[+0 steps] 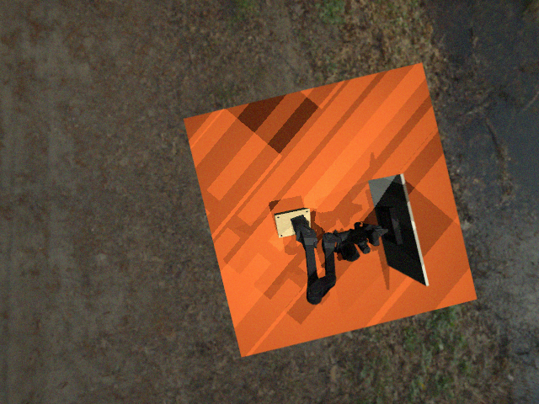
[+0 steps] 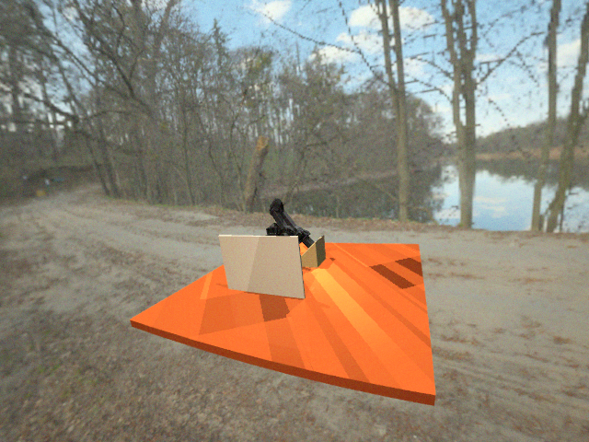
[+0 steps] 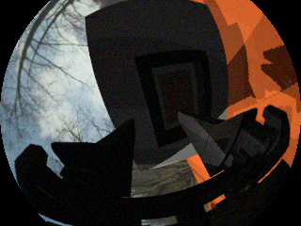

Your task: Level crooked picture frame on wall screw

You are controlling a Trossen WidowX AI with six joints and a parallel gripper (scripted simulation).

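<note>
On wall panel (image 1: 402, 235) (image 2: 263, 263) (image 3: 110, 61) above orange worktop (image 1: 339, 161) (image 2: 361, 323), dark pic frame (image 1: 395, 225) (image 3: 146, 77) hangs near panel's middle – gripper (image 1: 385, 232) (image 3: 156, 119) just in front, fingers apart w/ nothing gripped – screw & notched strip hidden, tilt hard to judge.

The worktop (image 1: 348, 161) (image 2: 361, 343) is vivid orange, crossed by slanting bands of paler orange, rust and dark brown. The wall panel (image 1: 402, 247) (image 2: 263, 263) (image 3: 113, 52) shows black and grey on its near face in the top view, with an off-white edge, and pale beige on its back. The picture frame (image 1: 395, 225) (image 3: 207, 85) has a black border around a charcoal band and a dark reddish-brown centre. The arm (image 1: 312, 263) (image 2: 283, 221) is black; the base plate (image 1: 280, 230) is cream with dark dots at its corners. The claw (image 1: 377, 233) (image 3: 156, 119) is black and dark grey.
</note>
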